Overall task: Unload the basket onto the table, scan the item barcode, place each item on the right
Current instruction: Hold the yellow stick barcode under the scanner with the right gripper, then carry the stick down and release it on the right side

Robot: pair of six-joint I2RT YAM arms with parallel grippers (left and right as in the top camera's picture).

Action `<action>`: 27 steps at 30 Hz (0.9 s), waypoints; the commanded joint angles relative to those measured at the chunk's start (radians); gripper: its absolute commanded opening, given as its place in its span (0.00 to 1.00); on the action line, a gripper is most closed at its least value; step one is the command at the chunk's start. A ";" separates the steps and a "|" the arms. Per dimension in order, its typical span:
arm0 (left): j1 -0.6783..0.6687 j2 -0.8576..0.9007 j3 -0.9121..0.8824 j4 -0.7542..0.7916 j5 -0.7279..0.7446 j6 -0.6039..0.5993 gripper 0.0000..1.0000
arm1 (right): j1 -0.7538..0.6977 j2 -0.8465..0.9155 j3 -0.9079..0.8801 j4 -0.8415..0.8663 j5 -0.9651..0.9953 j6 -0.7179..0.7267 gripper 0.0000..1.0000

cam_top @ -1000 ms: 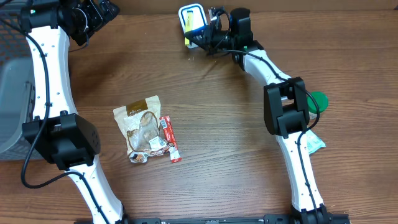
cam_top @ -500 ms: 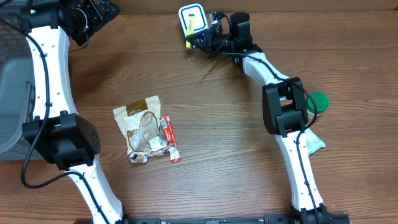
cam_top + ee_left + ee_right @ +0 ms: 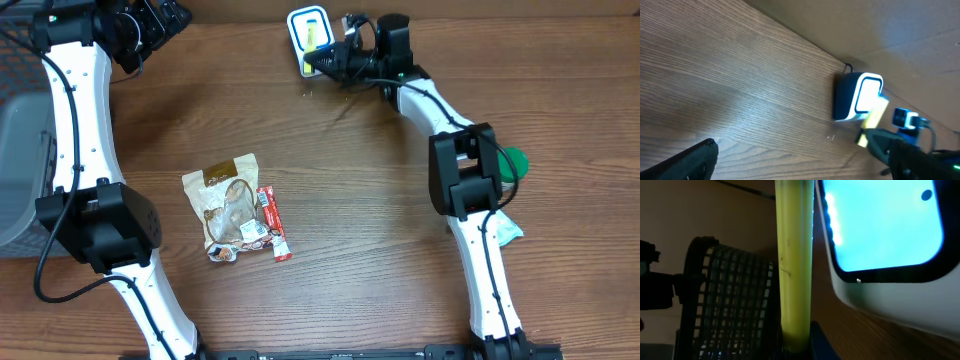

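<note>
Yellow item point(image 3: 792, 265) pinched by right tool point(image 3: 326, 60) beside scanner point(image 3: 880, 225); left tool point(image 3: 165, 20) spread wide.

Mock shop checkout w/ barcode scanner point(image 3: 303, 20)

wood-grain table point(image 3: 350, 200); behind it, perhaps a cardboard wall point(image 3: 900, 30).

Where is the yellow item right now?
Overhead view: the yellow item is at the table's far edge, gripped by the right pincer, right beside the lit scanner.
</note>
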 commanded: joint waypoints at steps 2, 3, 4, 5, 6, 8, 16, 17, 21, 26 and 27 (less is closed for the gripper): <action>-0.008 -0.008 -0.003 0.000 0.015 -0.010 1.00 | -0.002 -0.217 0.010 -0.127 0.032 -0.103 0.04; -0.008 -0.008 -0.003 0.000 0.015 -0.010 1.00 | -0.002 -0.252 0.010 -0.210 0.061 -0.156 0.04; -0.008 -0.008 -0.003 0.000 0.015 -0.010 1.00 | -0.002 -0.284 0.010 -0.290 0.096 -0.202 0.04; -0.008 -0.008 -0.003 0.000 0.015 -0.010 1.00 | -0.002 -0.316 0.010 -0.373 0.138 -0.249 0.04; -0.008 -0.008 -0.003 0.000 0.015 -0.010 1.00 | -0.002 -0.355 0.010 -0.464 0.181 -0.305 0.04; -0.008 -0.008 -0.003 0.000 0.015 -0.010 1.00 | -0.002 -0.420 0.010 -0.608 0.247 -0.387 0.04; -0.009 -0.008 -0.003 0.000 0.015 -0.010 1.00 | -0.004 -0.613 0.010 -1.151 0.450 -0.623 0.04; -0.009 -0.008 -0.003 0.000 0.015 -0.010 1.00 | -0.004 -0.623 0.010 -1.210 0.481 -0.642 0.04; -0.009 -0.008 -0.003 0.000 0.015 -0.010 0.99 | -0.004 -0.631 0.009 -1.460 0.673 -0.673 0.04; -0.010 -0.008 -0.003 0.000 0.015 -0.010 1.00 | -0.004 -0.630 -0.027 -1.699 0.921 -0.668 0.04; -0.010 -0.008 -0.003 0.000 0.015 -0.010 1.00 | -0.004 -0.630 -0.041 -1.730 0.954 -0.657 0.04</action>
